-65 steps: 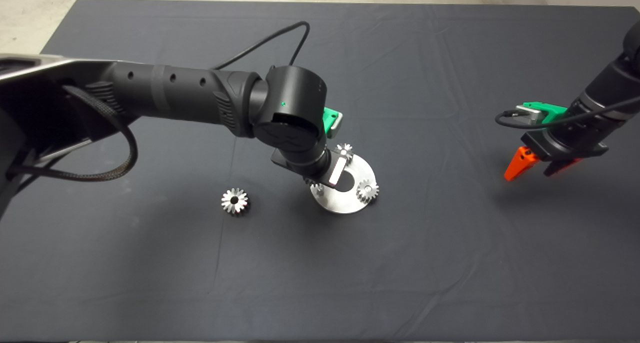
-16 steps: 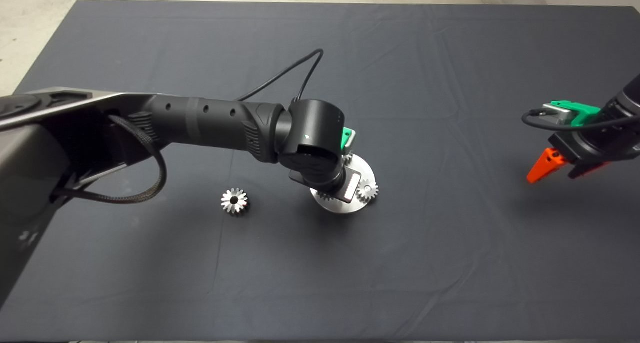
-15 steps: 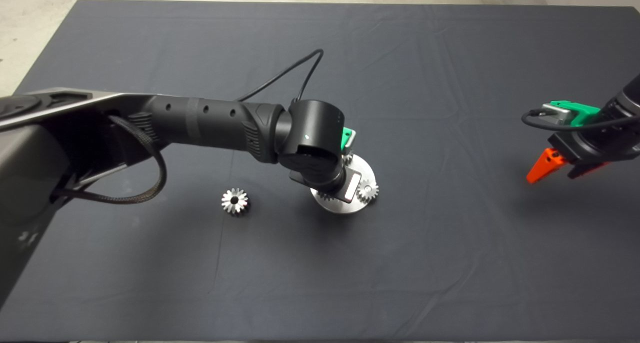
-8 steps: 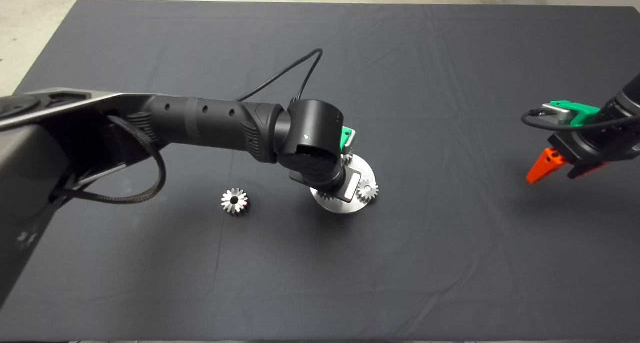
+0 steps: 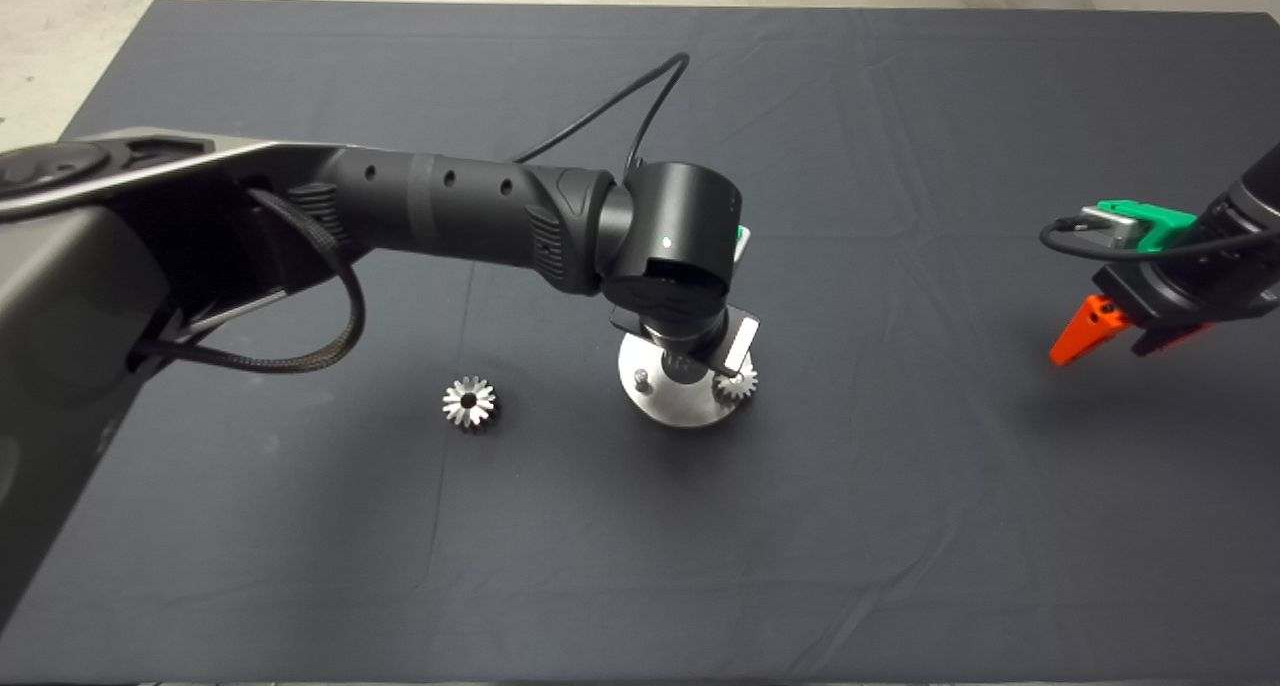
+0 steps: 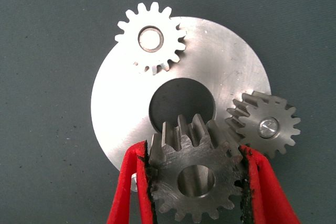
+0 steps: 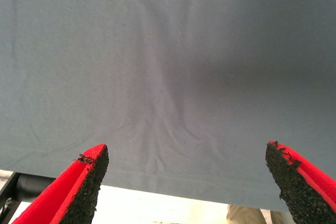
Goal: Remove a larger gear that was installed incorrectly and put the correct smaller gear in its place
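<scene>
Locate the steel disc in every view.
Head: disc mid-mat, partly under the left arm.
Left wrist: disc centred, behind left gripper shut on held gear.
Right wrist: absent; only mat beyond open right gripper.
Shared landmark: rim gear on the disc's edge.

The right gripper (image 7: 189, 182) hangs over bare dark mat (image 7: 168, 66), its two red fingers (image 7: 79, 190) spread wide apart with nothing between them; their black pads look rough and crumbly; the mat shows soft creases; past its edge lies a pale floor (image 7: 157, 208), a dark bar, perhaps a table leg (image 7: 26, 186), and a beige patch too small to identify.
</scene>
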